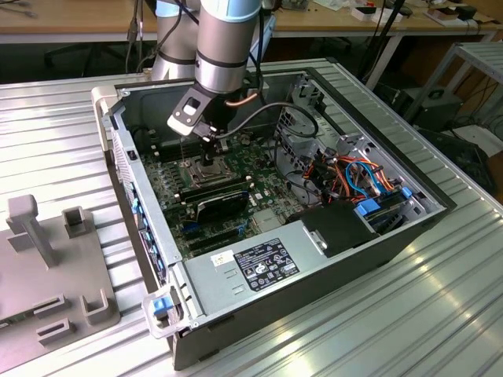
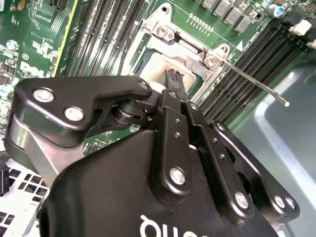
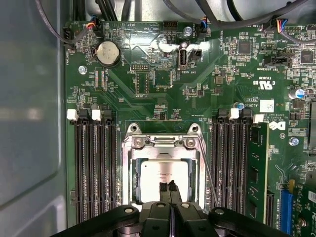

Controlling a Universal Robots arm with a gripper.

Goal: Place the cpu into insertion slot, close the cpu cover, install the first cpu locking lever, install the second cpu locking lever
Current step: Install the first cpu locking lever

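Gripper: smooth black links with a soft sheen, fastened by bright steel screw heads. The cpu has a pale, matt metal top. The cpu cover is shiny silver metal. Glossy green motherboard, black plastic memory slots, a thin bare-metal locking lever, and a ribbed silver metal table.

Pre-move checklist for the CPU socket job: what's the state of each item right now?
1. cpu seated: ok, it lies flat inside the frame's window.
2. cpu cover down: ok, it appears to lie around the cpu.
3. locking lever latched: not ok, its rod stands free above the memory slots.
4. tool closed: ok, the tips are together over the cpu.
5. tool touching the cpu: cannot tell.
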